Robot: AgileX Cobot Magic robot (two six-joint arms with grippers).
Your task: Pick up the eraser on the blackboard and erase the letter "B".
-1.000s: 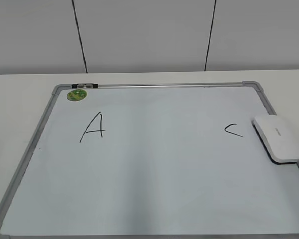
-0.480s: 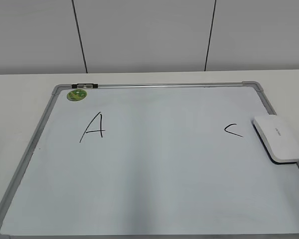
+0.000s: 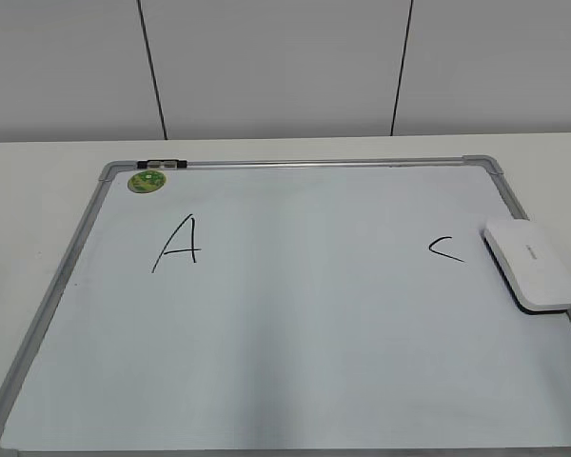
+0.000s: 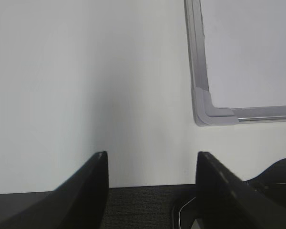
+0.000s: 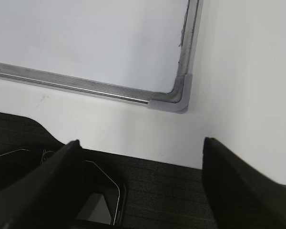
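Observation:
The blackboard [image 3: 295, 381] is a white dry-erase board with a grey frame, flat on the table. The white eraser [image 3: 532, 264] lies on its right edge, beside a small "C" [image 3: 445, 249]. A black "A" [image 3: 178, 244] is at the left. No letter "B" shows on the board. Neither gripper shows in the exterior view. My left gripper [image 4: 151, 164] is open and empty over the table's near edge, left of the board's corner cap [image 4: 207, 109]. My right gripper [image 5: 141, 152] is open and empty near the board's other near corner [image 5: 174, 100].
A round green magnet [image 3: 146, 180] and a small black clip [image 3: 160, 165] sit at the board's far left corner. White table [image 3: 38, 190] surrounds the board; a panelled wall stands behind. Dark surface [image 5: 162, 191] lies below the table's near edge.

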